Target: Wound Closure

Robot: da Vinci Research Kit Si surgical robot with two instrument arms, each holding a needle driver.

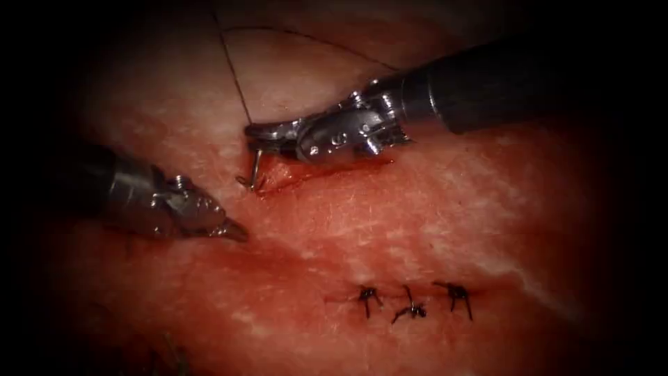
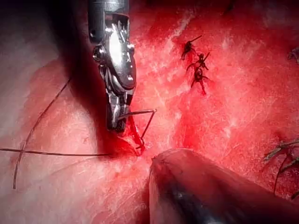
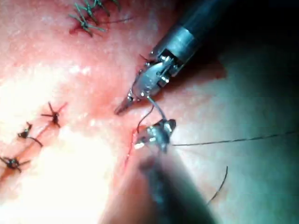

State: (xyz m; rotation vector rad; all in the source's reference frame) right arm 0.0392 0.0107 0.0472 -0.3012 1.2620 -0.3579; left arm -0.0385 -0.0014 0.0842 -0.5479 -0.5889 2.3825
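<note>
The right tool reaches in over the cut, jaws shut on the curved needle near its thread end. The needle hangs down, its tip meeting the tissue at the cut's left end; I cannot tell how deep it sits. The left wrist view has the same grip, with the needle bending down into the red cut. Dark thread runs up from the jaws. The left tool waits below and to the left of the cut, jaws shut on nothing, also seen as the left tool.
Three knotted stitches with short cut ends lie in a row lower right on the tissue. Red fluid lies in the cut and colours the tissue around it. A loose loop of thread rests on the pale tissue beyond the cut.
</note>
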